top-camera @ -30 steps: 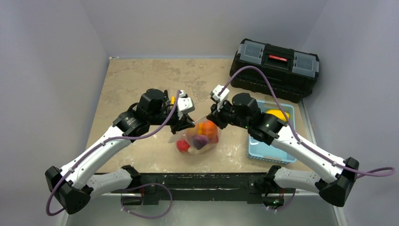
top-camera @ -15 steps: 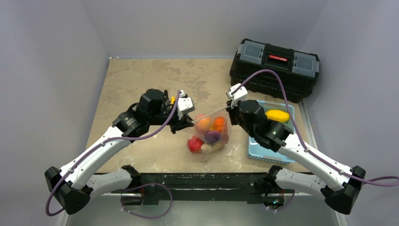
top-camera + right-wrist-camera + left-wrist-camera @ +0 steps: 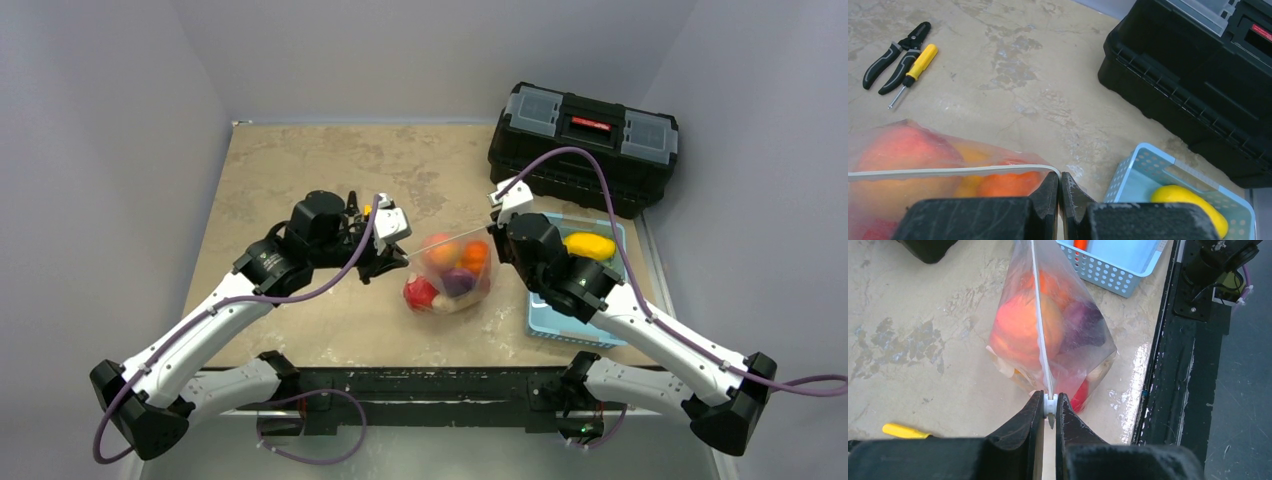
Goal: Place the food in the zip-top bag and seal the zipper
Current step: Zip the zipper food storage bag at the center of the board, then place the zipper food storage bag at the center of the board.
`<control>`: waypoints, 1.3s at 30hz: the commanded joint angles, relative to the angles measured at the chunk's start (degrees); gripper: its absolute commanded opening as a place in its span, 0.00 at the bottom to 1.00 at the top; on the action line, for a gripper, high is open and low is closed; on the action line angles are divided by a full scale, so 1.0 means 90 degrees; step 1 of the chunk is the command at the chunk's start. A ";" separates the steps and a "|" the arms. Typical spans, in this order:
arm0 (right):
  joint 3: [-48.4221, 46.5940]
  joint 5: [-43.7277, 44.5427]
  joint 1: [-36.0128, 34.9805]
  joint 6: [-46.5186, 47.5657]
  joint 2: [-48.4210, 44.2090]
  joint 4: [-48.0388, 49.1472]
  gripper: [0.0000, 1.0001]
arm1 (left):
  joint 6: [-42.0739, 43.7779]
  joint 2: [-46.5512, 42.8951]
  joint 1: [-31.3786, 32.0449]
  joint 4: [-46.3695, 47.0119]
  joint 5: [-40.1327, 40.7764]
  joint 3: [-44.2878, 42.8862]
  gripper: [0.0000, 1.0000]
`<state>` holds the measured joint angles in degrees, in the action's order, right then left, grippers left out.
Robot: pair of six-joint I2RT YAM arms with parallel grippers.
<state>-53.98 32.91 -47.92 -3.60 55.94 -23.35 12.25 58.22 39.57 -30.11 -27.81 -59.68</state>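
Zip-top bag (image 3: 452, 285) mid-frame, clear, bulging, zipper (image 3: 450, 237) pulled taut between left claw (image 3: 402, 256) and right claw (image 3: 497, 233), each clamped on one end. Red, orange, purple food (image 3: 458, 281) inside it; yellow piece (image 3: 590, 244) sits in blue tray (image 3: 560, 328).

Even diffuse light, faint shadows; glare streak on table (image 3: 1140, 375) (left wrist view); close foreground soft.

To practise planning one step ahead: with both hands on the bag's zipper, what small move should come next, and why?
Probably open the right hand and let go. The zipper reads as one flat closed line, stretched taut between the left hand and the right, which pinches its far end; the food sits inside the zip-top bag.
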 commanded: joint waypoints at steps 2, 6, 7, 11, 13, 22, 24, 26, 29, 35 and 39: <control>0.0030 0.0047 0.0217 0.0654 -0.0267 -0.0087 0.00 | 0.0146 -0.0258 0.0011 -0.0276 0.0151 -0.0107 0.16; 0.0034 -0.1218 0.0052 0.0956 -0.0325 0.0301 0.00 | 0.0160 -0.0383 0.0010 -0.0211 0.0194 -0.0067 0.59; -0.0011 -0.1308 0.0031 0.0943 -0.0226 0.0306 0.00 | 0.0133 -0.0448 0.0008 -0.0124 0.0299 -0.0030 0.62; -0.0268 -0.1478 0.0000 0.0814 0.0292 0.0376 0.00 | -0.0026 -0.0917 0.0000 0.0490 0.1237 0.0241 0.69; -0.0396 -0.1364 -0.0003 0.0632 0.0575 0.0492 0.00 | -0.0163 -0.1216 0.0003 0.0990 0.1969 0.0519 0.70; -0.1546 -0.0686 0.0038 -0.0407 0.2416 0.0603 0.00 | -0.0026 -0.1613 0.0038 0.1414 0.4020 0.0818 0.70; -0.1765 -0.0478 0.0082 -0.0574 0.2842 0.0625 0.00 | 0.0023 -0.1570 0.0066 0.1351 0.4129 0.0778 0.70; -0.1966 -0.0324 0.0139 -0.0645 0.3276 0.0704 0.00 | 0.0038 -0.1539 0.0101 0.1316 0.4213 0.0757 0.72; -0.2322 -0.0196 0.0293 -0.0695 0.3992 0.0750 0.00 | 0.0035 -0.1527 0.0147 0.1313 0.4260 0.0762 0.76; -0.2867 0.0041 0.0549 -0.0605 0.5067 0.0902 0.03 | 0.0079 -0.1537 0.0239 0.1349 0.4546 0.0804 0.78; -0.3089 -0.0340 0.0588 -0.0462 0.5173 0.0760 0.42 | 0.0099 -0.1563 0.0285 0.1398 0.4730 0.0837 0.83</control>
<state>-78.11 30.52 -42.70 -7.97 103.85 -17.10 12.69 44.69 41.54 -20.53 11.66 -52.60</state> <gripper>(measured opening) 0.256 0.789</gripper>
